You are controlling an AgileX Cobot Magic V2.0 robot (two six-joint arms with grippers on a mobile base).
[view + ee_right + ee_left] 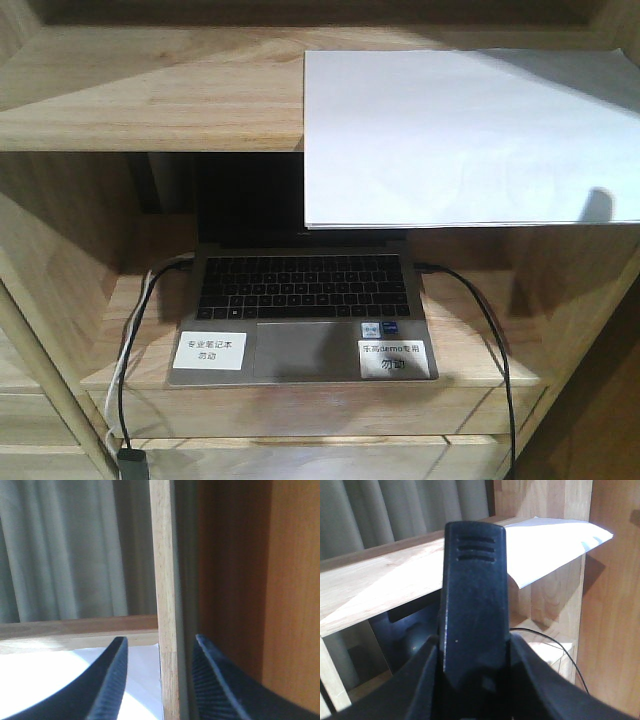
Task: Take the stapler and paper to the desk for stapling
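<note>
Fingers of the left gripper are clamped on the black stapler, which stands upright in the centre of the left wrist view. The right gripper has its fingers spread apart at the bottom of its view, and a pale wooden upright shows in the gap behind them; whether they touch it cannot be told. Pale wooden shelving fills the front view, its grain plain under bright light. Grey curtain folds hang behind it in the upper left of both wrist views, and a brown wooden panel stands on the right. The paper lies flat on the upper shelf at the upper right of the front view, its near part overhanging the shelf's front edge. Below it, an open laptop sits on the lower shelf in the middle of the frame. A black cable runs from its right side and a white cable from its left. Two white stickers sit on the palm rest.
</note>
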